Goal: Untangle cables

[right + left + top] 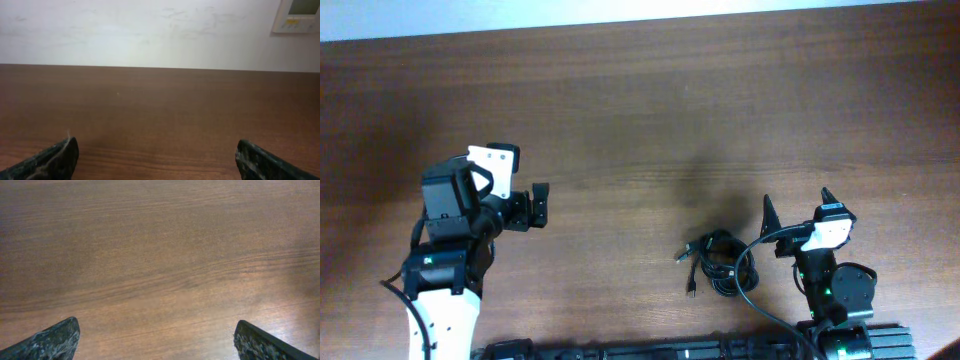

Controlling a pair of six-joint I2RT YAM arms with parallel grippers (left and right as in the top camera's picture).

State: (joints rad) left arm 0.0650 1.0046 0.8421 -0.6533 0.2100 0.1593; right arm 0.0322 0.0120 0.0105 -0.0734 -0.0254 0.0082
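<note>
The broad wooden counter (640,100) is bare except for one small heap, so most of the danger comes from how the arms are placed. The left arm (445,270) stands far off at the left. Its pincer (157,330) is spread wide with nothing in it, looking down on bare wood well apart from the work. The right arm (840,285) is folded near the front edge. Its pincer (797,205) is also gaping and empty, aimed across the counter toward the wall (150,30). The cables (720,262) lie in a loose black knot just left of the right arm's base, close to the front edge, and neither wrist camera sees them. A reach from here would therefore start blind, and the right arm would have to curl back tightly on itself, which could bring a finger down on the heap and scatter it. The right arm's own wire (752,275) curves right against the bundle, so a careless close could grab that instead. The bundle looks light, so tugging one loop with nothing pinning the rest may drag it all toward the edge or tighten the crossings. A likely plug (692,291) trails out at the lower left, though the overhead view is too small to show how many cords there are or how they cross.
</note>
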